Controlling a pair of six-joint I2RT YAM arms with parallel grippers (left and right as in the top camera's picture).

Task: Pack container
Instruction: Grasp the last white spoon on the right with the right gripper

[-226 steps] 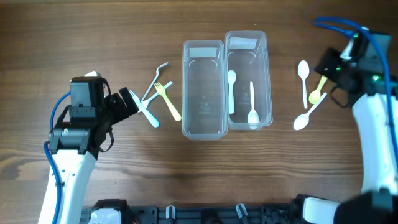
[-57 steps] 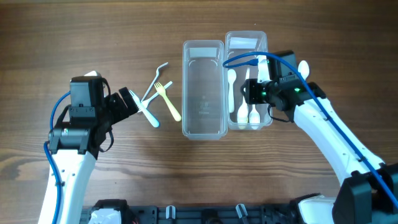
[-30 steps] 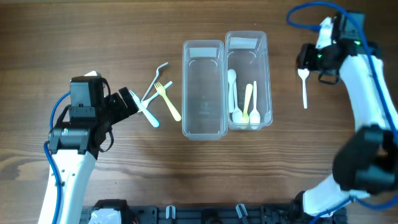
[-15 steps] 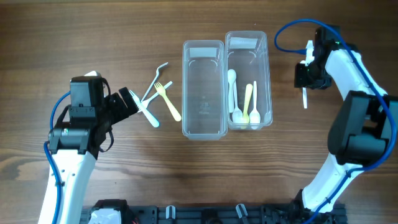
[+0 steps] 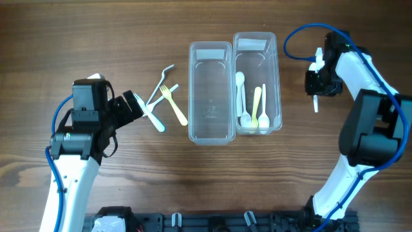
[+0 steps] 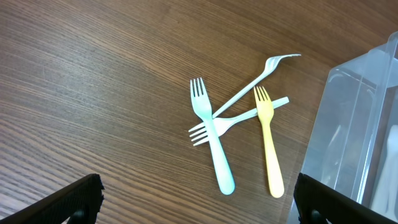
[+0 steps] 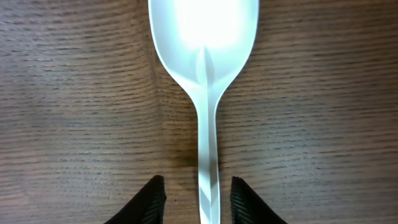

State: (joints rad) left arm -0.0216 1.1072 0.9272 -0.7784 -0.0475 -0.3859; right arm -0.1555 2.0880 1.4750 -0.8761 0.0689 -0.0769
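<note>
Two clear containers stand side by side at the table's middle. The left container is empty. The right container holds several white spoons and one yellow spoon. A white spoon lies on the table to the right. My right gripper is low over it, open, with its fingers on either side of the spoon's handle, not touching it. My left gripper is open and empty just left of the forks.
Several forks lie crossed left of the containers: a light blue one, a yellow one and two white ones. The left container's wall shows at the right edge of the left wrist view.
My right arm put spoons into the right container, then swung right to the last white spoon and came down over its handle. The left arm has not moved.
</note>
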